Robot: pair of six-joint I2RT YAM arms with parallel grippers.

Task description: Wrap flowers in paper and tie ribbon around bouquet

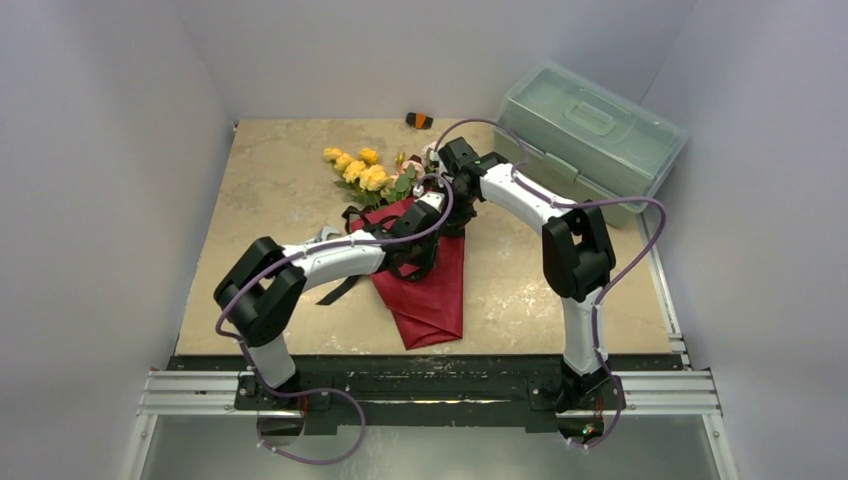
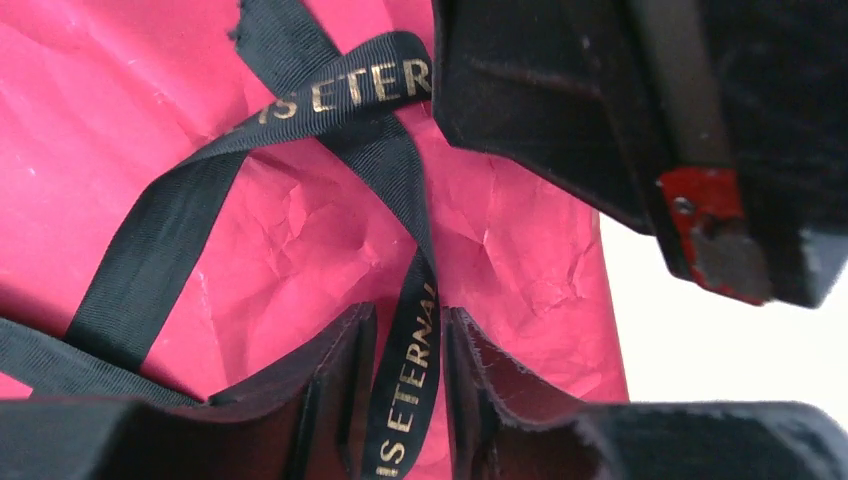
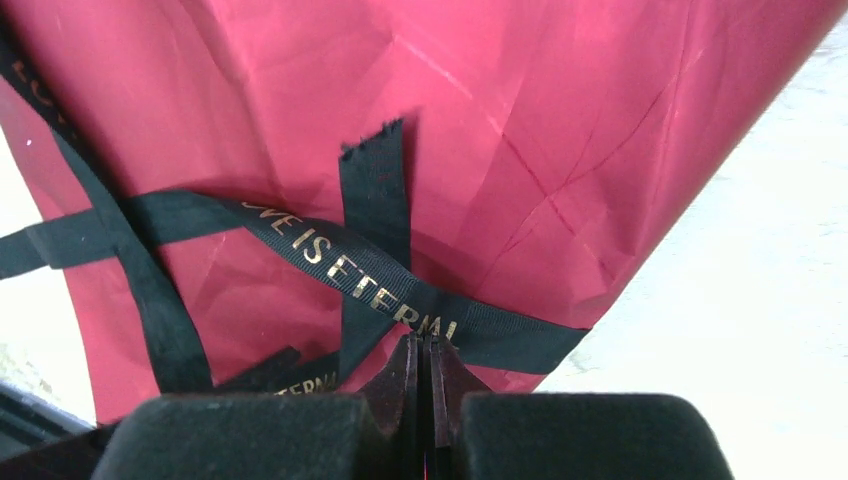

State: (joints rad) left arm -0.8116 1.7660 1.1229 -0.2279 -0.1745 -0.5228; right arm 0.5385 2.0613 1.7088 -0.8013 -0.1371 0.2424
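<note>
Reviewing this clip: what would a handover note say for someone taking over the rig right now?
Left gripper: open, with the ribbon running loose between its fingers, over the paper.
Right gripper: shut, pinching the ribbon near the paper's edge.
Flowers: wrapped, with the heads sticking out of the far end of the paper cone, which lies on the table.
Done: wrapping. The ribbon is crossed over the paper, with one cut end lying free on top.
To do: no tight knot is visible and the crossing looks loose, so the tie probably needs finishing.
</note>
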